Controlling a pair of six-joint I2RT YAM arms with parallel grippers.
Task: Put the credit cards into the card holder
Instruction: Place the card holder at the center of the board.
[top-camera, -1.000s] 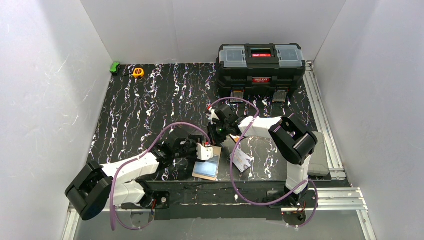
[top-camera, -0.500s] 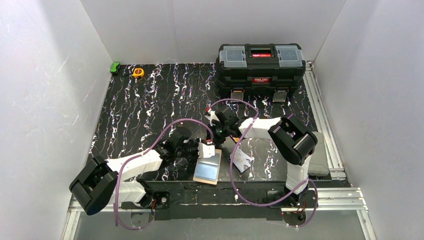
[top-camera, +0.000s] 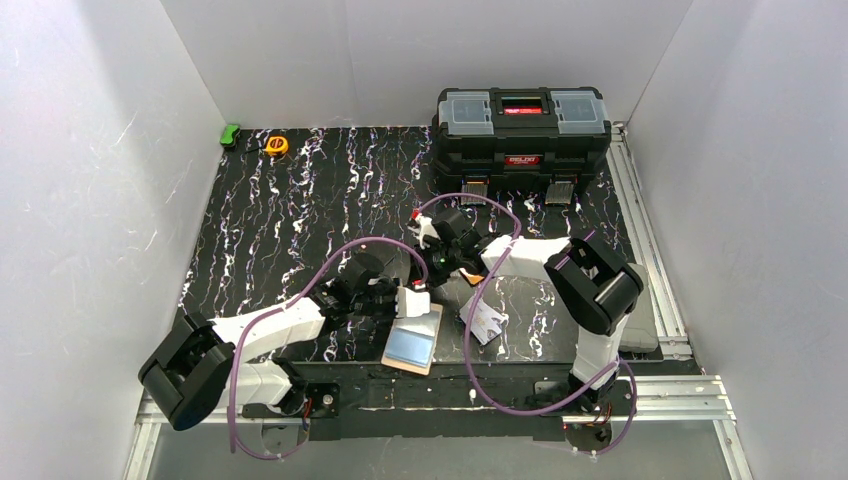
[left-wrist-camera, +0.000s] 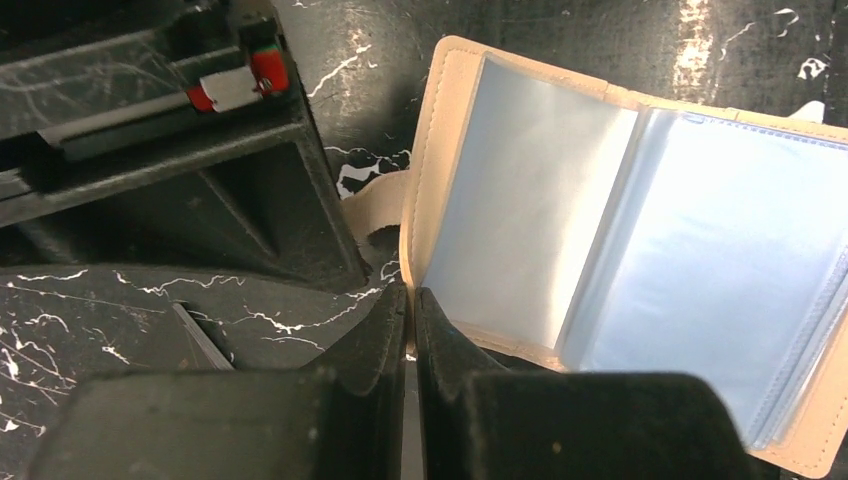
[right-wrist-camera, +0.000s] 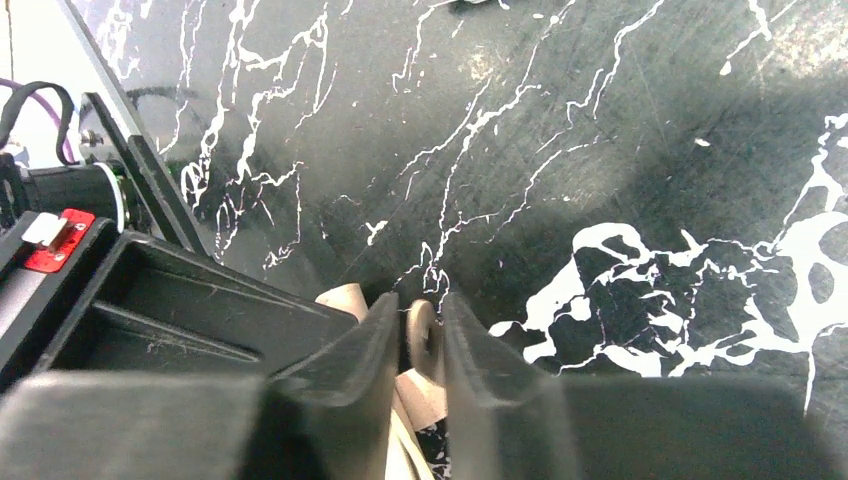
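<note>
Tabletop (top-camera: 300, 200): left claw (left-wrist-camera: 411, 292) newly on card holder (left-wrist-camera: 530, 200)

The cream-beige card holder (left-wrist-camera: 530, 200) lies open on the black marbled table (left-wrist-camera: 620, 40) and shows clear plastic sleeves. The left end effector (left-wrist-camera: 411, 295) is closed on its far left corner. Its snap tab (left-wrist-camera: 375, 205) reaches toward the other arm's black end effector (left-wrist-camera: 180, 130).

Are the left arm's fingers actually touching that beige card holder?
Touching. The left wrist view shows the left fingers pinched shut on the card holder at its cream corner edge, with no gap visible.
</note>
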